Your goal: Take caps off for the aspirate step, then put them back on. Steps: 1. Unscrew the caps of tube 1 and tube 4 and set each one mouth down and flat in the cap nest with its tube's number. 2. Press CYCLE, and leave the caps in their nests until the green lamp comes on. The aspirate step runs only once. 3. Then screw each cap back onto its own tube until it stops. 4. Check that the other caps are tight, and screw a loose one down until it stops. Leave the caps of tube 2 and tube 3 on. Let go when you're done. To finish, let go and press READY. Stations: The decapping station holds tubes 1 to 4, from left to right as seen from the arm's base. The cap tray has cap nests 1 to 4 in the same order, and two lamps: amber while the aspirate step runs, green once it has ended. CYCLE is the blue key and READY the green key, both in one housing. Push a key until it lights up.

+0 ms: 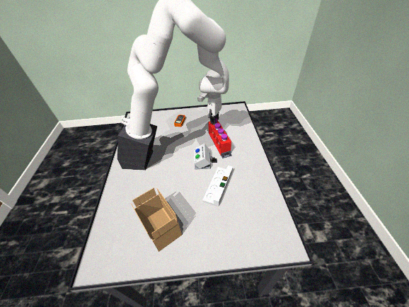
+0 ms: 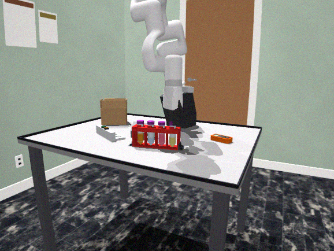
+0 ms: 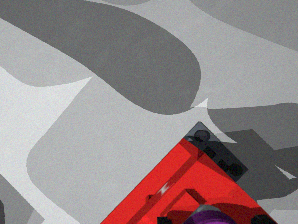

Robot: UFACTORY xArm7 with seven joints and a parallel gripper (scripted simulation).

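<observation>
Your gripper (image 1: 213,117) sits loosened around the end purple cap (image 2: 171,124) of the red tube rack (image 1: 222,143). Neighbouring caps crowd one side; the white key housing (image 1: 202,158) and white cap tray (image 1: 218,185) stand nearby.
</observation>
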